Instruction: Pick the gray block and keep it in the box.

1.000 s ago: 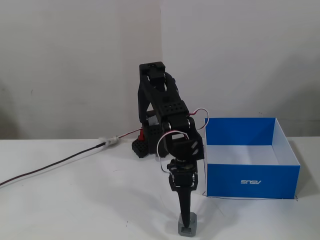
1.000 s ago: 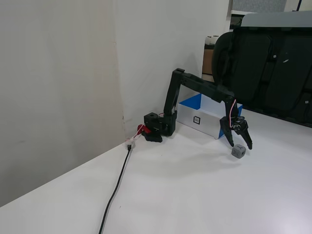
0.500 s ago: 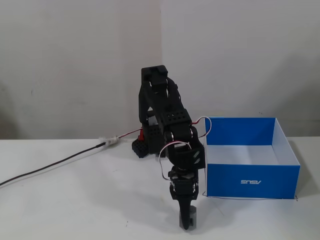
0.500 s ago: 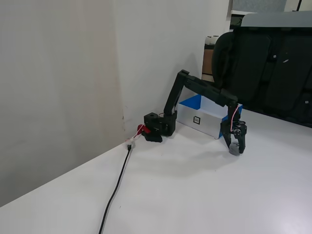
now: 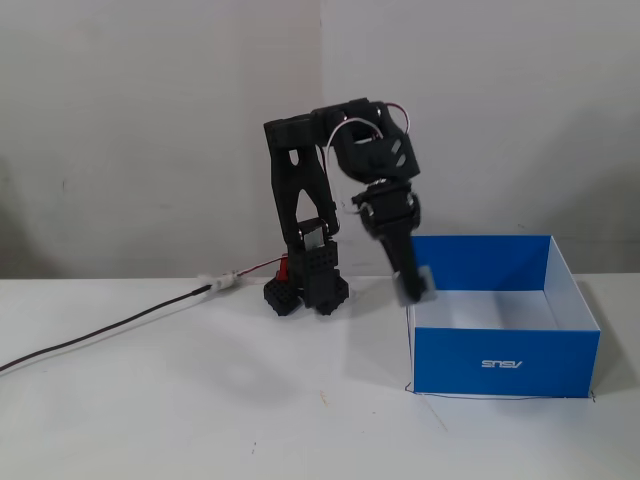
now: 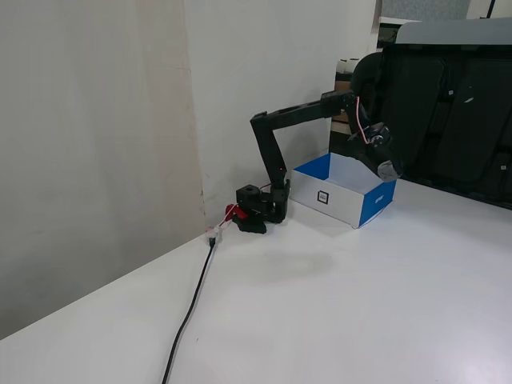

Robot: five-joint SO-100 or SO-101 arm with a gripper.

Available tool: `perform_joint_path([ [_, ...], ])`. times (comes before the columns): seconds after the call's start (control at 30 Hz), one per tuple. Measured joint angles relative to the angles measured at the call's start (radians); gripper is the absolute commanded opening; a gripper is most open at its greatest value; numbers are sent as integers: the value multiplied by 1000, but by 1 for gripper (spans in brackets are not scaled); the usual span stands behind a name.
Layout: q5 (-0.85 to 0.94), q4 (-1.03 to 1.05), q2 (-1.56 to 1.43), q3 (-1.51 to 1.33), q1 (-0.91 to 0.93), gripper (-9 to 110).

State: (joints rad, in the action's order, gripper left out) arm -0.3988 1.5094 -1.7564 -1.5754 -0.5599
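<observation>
Rounded gray block, blurred, clamped between black fingers just over shallow blue cardboard box's left wall; white bench.

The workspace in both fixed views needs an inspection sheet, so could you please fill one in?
Surface: white table, bare apart from the items below.
Job's things: gray block held above the left edge of the blue box; the box is open and looks empty.
Clutter: nothing seen.
Grippers: gripper pointing down, shut on the block.
Cables: black cable running across the table to the arm base.
Surroundings: white wall; dark chair behind.
</observation>
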Motion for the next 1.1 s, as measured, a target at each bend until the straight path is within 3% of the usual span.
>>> perform_joint_path([
  [0.47, 51, -262, -371, -456, -623, 0],
  [0.63, 71, -322, -385, -551, -706, 0],
  [0.67, 72, -327, -385, -565, -715, 4],
  [0.73, 72, -331, -385, -577, -716, 31],
  [0.87, 72, -365, -396, -615, -696, 33],
  [0.9, 72, -367, -396, -617, -687, 32],
  [1.03, 72, -354, -446, -617, -615, 2],
  [1.1, 72, -308, -477, -601, -549, 0],
])
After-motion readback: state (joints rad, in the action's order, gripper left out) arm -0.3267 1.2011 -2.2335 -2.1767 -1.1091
